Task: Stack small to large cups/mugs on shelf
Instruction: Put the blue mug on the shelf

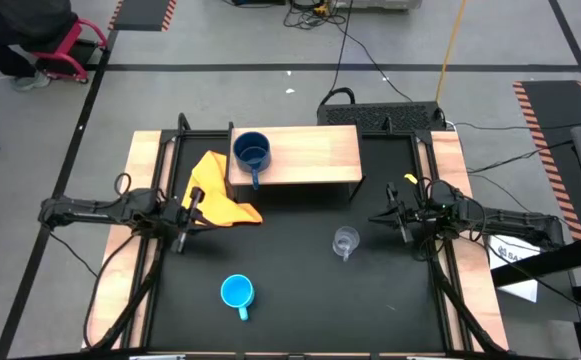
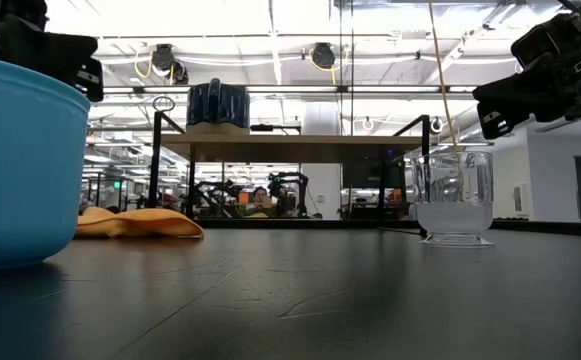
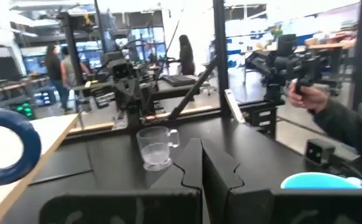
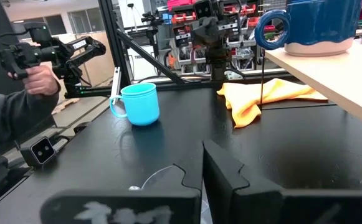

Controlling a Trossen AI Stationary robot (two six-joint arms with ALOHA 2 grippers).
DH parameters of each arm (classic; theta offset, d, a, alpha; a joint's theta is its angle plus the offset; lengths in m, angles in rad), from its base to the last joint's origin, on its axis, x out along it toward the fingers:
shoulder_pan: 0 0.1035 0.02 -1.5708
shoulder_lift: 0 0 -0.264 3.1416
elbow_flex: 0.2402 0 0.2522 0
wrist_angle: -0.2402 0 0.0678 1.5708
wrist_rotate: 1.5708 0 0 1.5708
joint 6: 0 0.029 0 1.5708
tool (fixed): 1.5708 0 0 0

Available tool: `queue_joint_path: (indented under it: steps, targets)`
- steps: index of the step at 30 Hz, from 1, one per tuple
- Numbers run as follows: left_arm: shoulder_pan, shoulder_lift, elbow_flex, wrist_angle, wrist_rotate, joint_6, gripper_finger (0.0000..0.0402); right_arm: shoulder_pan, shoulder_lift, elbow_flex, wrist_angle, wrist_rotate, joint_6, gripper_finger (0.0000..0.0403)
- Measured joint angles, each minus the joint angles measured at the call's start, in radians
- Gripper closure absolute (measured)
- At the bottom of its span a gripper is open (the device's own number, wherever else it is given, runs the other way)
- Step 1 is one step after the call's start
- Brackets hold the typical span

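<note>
The dark blue mug (image 1: pixel 252 152) stands upright on the left part of the light-wood shelf (image 1: pixel 315 155), its handle toward the near edge. The light blue mug (image 1: pixel 237 292) stands on the black tabletop near the near edge. The clear glass cup (image 1: pixel 346 241) stands right of centre. My left gripper (image 1: pixel 195 208) hovers shut beside the yellow-orange cloth (image 1: pixel 220 195), clear of all cups. My right gripper (image 1: pixel 378 217) is shut and hovers just right of and beyond the glass cup. In the left wrist view, the shut fingers (image 3: pixel 202 165) point at the glass cup (image 3: pixel 156 146).
The cloth lies crumpled on the table by the shelf's left leg (image 2: pixel 135 222). Wooden side rails (image 1: pixel 145 180) run along both table edges. A person's hand holds a device beyond the near side (image 4: pixel 34 74). Bare black tabletop lies between the two low cups (image 1: pixel 295 280).
</note>
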Motion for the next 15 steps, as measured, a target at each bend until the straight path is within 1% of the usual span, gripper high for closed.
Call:
queue_joint_path:
  steps: [4,8,15]
  targets:
    - [-0.009,0.015,0.001,0.038,0.025,-0.006,0.0401,0.0,0.0,0.0,0.0,0.0,0.0,0.0403]
    - [-0.033,0.027,0.021,0.043,0.026,0.015,0.0401,0.0,0.0,0.0,0.0,0.0,0.0,0.0403]
    - [-0.082,0.104,0.094,0.047,0.025,0.043,0.0401,0.0,0.0,0.0,0.0,0.0,0.0,0.0403]
